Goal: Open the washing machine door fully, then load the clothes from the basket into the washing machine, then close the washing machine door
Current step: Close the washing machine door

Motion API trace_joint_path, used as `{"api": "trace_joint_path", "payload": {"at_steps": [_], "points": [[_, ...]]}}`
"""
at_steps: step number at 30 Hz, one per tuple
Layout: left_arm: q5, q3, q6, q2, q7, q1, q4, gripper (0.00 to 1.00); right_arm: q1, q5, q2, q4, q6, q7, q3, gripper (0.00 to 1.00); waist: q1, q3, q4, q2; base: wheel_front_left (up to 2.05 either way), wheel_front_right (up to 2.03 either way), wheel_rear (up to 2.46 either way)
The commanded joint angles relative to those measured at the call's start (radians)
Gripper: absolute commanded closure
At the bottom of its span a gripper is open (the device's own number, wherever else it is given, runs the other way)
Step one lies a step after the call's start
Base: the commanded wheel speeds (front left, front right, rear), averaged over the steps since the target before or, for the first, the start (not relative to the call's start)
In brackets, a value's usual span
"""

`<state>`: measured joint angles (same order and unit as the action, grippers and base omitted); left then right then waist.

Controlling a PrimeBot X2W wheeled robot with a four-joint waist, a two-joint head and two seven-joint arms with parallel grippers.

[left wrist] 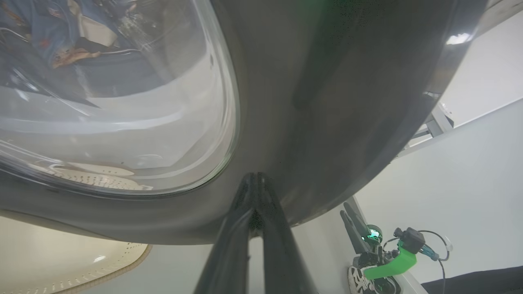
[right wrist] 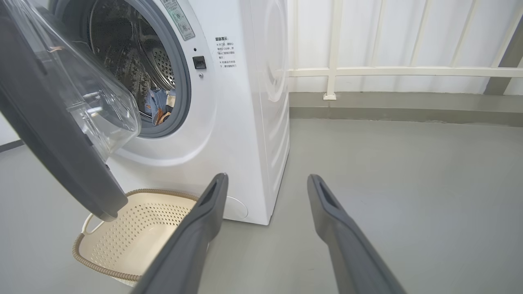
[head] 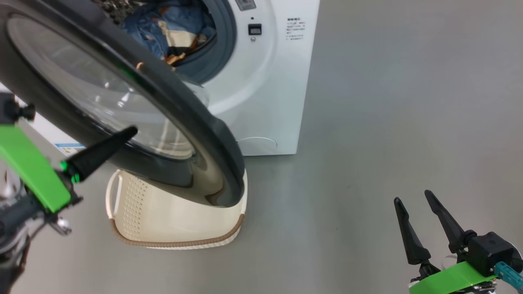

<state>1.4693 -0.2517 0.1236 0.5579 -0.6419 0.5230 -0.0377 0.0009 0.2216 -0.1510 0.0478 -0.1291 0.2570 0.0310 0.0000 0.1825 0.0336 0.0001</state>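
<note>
The washing machine (head: 265, 81) stands at twelve o'clock in the head view. Its washing machine door (head: 204, 122) is half swung at ten o'clock, above the basket (head: 175, 243) at seven, which looks empty. The clothes (head: 163, 28) lie inside the drum. The left gripper (head: 131, 131), fingers pressed together, is in front of the door's black rim. It should probably push steadily near the free edge until the door latches. The right gripper (head: 412, 196) sits at four o'clock, jaws apart.
</note>
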Motion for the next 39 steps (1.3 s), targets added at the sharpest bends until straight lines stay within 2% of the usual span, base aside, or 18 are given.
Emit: {"api": "trace_joint_path", "payload": {"at_steps": [1,2,3,4,5,6,21,35,39], "points": [[-0.013,0.047,0.007,0.059,0.035,-0.011,-0.014,0.75,0.001,-0.006,-0.016,-0.018,-0.002,0.005,0.024,0.00,0.0000,-0.015,0.015,-0.0001,0.00,0.00,0.00],[-0.020,0.046,0.007,0.062,0.055,-0.030,-0.007,0.59,0.005,-0.005,-0.019,-0.015,-0.002,0.005,0.025,0.00,0.0000,-0.022,0.019,-0.0001,0.00,0.00,0.00],[-0.032,0.044,0.007,0.067,0.077,-0.048,-0.001,0.52,0.010,-0.003,-0.022,-0.012,-0.002,0.005,0.027,0.00,0.0000,-0.027,0.021,-0.0001,0.00,0.00,0.00],[-0.030,0.042,0.007,0.067,0.097,-0.068,0.003,0.09,0.014,-0.002,-0.026,-0.010,-0.002,0.005,0.028,0.00,0.0000,-0.031,0.024,-0.0001,0.00,0.00,0.00],[-0.030,0.042,0.007,0.067,0.097,-0.068,0.003,0.09,0.014,-0.002,-0.026,-0.010,-0.002,0.005,0.028,0.00,0.0000,-0.031,0.024,-0.0001,0.00,0.00,0.00],[-0.027,0.042,0.007,0.066,0.117,-0.087,0.010,0.00,0.017,-0.001,-0.029,-0.008,-0.002,0.005,0.028,0.00,0.0000,-0.035,0.027,-0.0001,0.00,0.00,0.00],[-0.058,-0.011,0.007,0.072,0.419,-0.289,0.108,0.00,0.054,0.007,-0.049,-0.007,-0.002,0.005,0.019,0.00,0.0000,-0.053,0.040,-0.0001,0.00,0.00,0.00],[-0.118,-0.128,0.007,0.067,0.795,-0.384,0.225,0.00,0.074,0.009,-0.059,-0.005,-0.002,0.005,-0.012,0.00,0.0000,-0.057,-0.010,-0.0001,0.00,0.00,0.00],[-0.155,-0.165,0.007,0.074,0.873,-0.387,0.263,0.00,0.081,0.009,-0.058,-0.006,-0.002,0.005,-0.023,0.00,0.0000,-0.059,-0.026,-0.0001,0.00,0.00,0.00]]}}
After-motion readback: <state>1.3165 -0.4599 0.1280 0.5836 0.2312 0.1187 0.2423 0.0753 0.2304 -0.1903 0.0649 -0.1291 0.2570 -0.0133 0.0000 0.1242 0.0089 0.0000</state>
